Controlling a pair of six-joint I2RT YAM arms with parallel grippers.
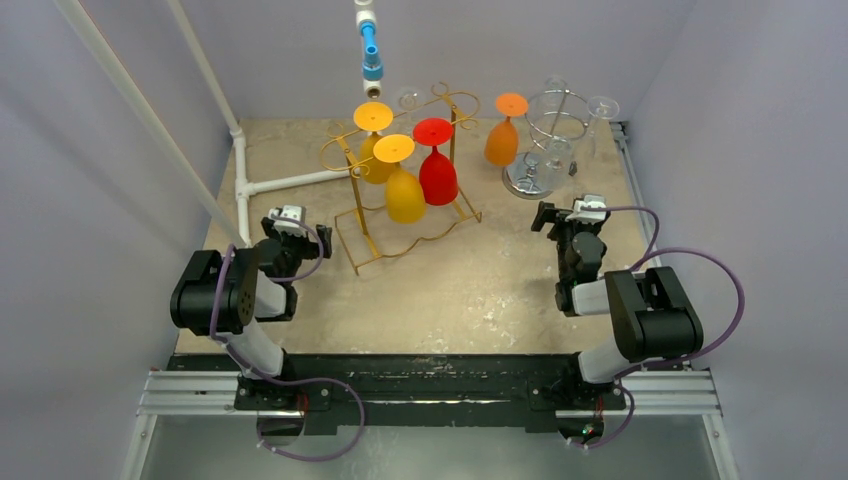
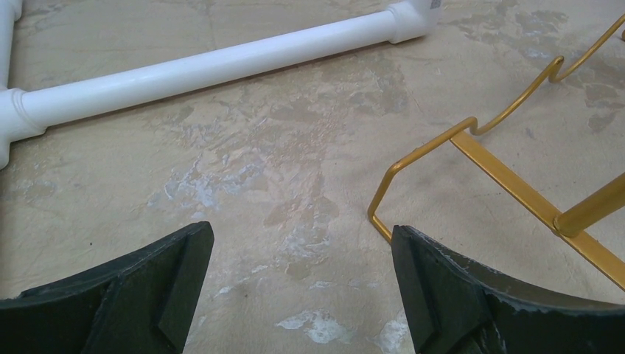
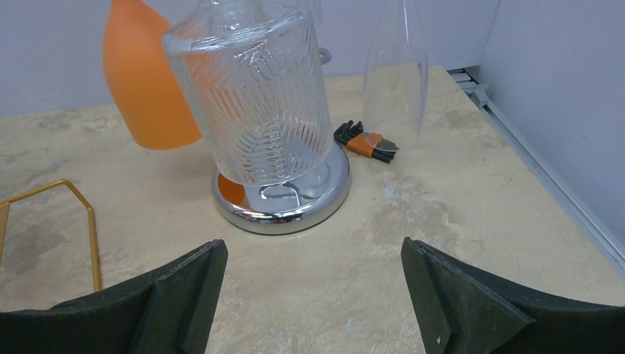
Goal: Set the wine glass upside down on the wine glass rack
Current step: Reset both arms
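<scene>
**Jaws spread, nothing in hand**

The left gripper (image 2: 302,243) and right gripper (image 3: 313,254) flank the gold rack (image 2: 516,184), both empty. A red glass (image 1: 438,178) and yellow glasses (image 1: 404,195) hang on it bowl-down. The orange wine glass (image 1: 502,142) hangs right of it on a chrome stand (image 3: 280,210). It is probably the next pick, taken by the stem.

The orange glass (image 3: 147,81) and ribbed glass (image 3: 250,96) are cut off at the top edge, the rack (image 2: 505,177) at the left.
</scene>
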